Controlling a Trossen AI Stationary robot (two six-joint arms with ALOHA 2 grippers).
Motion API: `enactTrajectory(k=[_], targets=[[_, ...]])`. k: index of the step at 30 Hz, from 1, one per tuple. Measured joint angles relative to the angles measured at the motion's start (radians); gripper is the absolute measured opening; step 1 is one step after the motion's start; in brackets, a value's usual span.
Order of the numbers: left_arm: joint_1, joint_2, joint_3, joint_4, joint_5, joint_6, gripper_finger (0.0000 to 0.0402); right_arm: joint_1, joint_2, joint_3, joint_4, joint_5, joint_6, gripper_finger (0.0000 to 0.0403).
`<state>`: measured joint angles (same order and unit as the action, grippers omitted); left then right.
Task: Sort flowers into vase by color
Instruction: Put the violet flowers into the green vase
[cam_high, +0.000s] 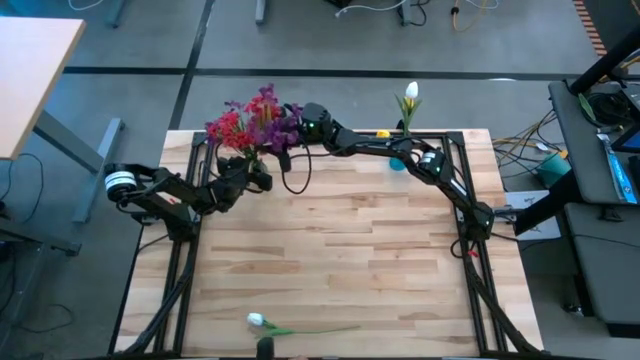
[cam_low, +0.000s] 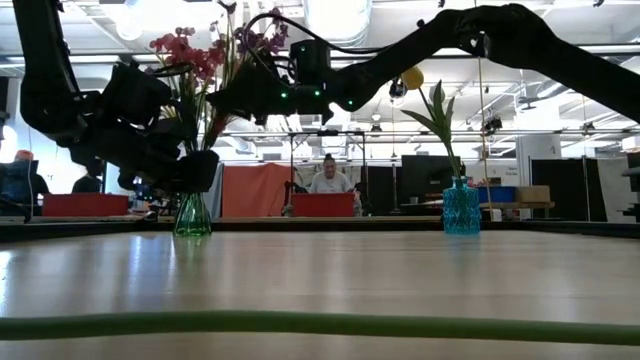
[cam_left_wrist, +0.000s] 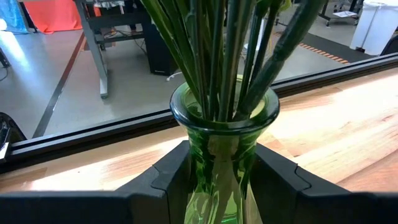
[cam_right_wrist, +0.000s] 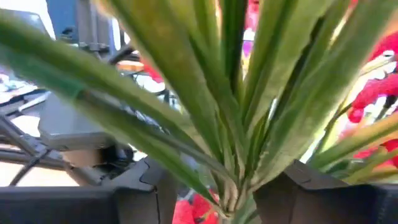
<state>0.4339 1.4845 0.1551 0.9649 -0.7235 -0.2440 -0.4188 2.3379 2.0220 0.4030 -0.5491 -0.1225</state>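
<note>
Your left gripper (cam_left_wrist: 217, 186) clamps the green glass vase (cam_left_wrist: 224, 124) holding red and purple flowers (cam_high: 250, 120). Your right gripper (cam_right_wrist: 217, 193) is closing, green stems (cam_right_wrist: 236, 155) between its fingers.

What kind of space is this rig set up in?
Most likely an open-plan robotics lab or workshop: a wooden table on a dark metal frame, loose cables on the concrete floor, and a person seated at benches beyond the table.

Red flowers (cam_high: 228, 128) and purple flowers (cam_high: 266, 112) upright in green vase (cam_low: 192, 214), upper left. White tulip (cam_high: 411, 92) in blue vase (cam_low: 461, 208), upper right. Another white tulip (cam_high: 258, 320) lying flat, bottom centre.
</note>
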Motion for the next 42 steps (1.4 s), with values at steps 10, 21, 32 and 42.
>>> enactTrajectory(k=[10,21,32,42], targets=[[0.000,0.000,0.000,0.000,0.000,0.000,0.0129,0.072,0.000,0.000,-0.002,0.104,-0.092,0.0078],[0.000,0.000,0.000,0.000,0.000,0.000,0.0129,0.066,-0.004,0.028,-0.062,0.184,-0.099,0.0017],[0.000,0.001,0.000,0.000,-0.001,0.000,0.0129,0.058,-0.052,0.024,-0.168,0.177,-0.099,0.0082],[0.000,0.001,0.000,-0.001,-0.002,0.000,0.0129,0.056,-0.092,0.024,-0.294,0.148,-0.123,0.0178]])
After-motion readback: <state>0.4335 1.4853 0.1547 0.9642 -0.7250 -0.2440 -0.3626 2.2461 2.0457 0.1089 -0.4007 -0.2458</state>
